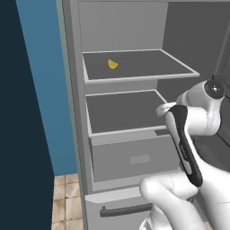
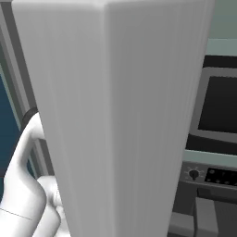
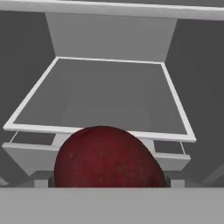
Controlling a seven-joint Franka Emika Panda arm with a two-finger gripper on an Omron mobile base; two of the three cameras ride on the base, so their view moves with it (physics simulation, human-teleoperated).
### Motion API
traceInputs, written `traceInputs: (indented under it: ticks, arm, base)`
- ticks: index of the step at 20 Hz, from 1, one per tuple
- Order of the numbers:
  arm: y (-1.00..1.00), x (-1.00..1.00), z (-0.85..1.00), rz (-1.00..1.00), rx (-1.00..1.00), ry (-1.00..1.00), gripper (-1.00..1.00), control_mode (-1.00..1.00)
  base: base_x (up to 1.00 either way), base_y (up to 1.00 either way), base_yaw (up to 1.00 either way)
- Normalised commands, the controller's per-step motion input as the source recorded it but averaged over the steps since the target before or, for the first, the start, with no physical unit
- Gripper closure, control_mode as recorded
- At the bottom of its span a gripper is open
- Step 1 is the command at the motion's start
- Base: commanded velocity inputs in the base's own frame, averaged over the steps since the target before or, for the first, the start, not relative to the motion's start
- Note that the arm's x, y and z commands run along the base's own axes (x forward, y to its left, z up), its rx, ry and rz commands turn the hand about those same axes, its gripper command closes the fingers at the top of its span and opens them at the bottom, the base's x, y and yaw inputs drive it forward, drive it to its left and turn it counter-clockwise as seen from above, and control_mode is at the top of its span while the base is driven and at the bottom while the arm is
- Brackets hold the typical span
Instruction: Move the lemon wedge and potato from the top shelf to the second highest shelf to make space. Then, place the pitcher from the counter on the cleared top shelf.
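Flat, even rendered light, no visible source, soft shading on the fridge walls (image 1: 121,31), no glare, slight softness throughout, potato (image 3: 109,157) looming large and mildly blurred.

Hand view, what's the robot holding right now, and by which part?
Apparently the dark red roundish potato: it hangs close before the camera, short of the grey fridge shelf, resting on nothing. Where it is gripped cannot be told.
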Motion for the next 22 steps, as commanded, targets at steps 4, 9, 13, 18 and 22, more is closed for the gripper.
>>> traceInputs:
  ticks: [4,9,13,18,22]
  arm:
    - [-0.10,0.00,-0.85,0.00,-0.01,0.00,1.00,-1.00]
    - [0.00,0.26,-0.63,-0.01,-0.02,0.00,1.00,-1.00]
    - [0.00,0.55,-0.29,0.00,0.00,0.01,1.00,-1.00]
    - [-0.04,0.65,-0.06,0.00,0.00,0.07,1.00,-1.00]
    - [-0.09,0.73,0.00,0.00,0.00,0.04,1.00,-1.00]
  base:
    - [0.00,0.00,0.00]
    - [0.00,0.00,0.00]
    - [0.00,0.00,0.00]
    - [0.00,0.00,0.00]
    - [0.00,0.00,0.00]
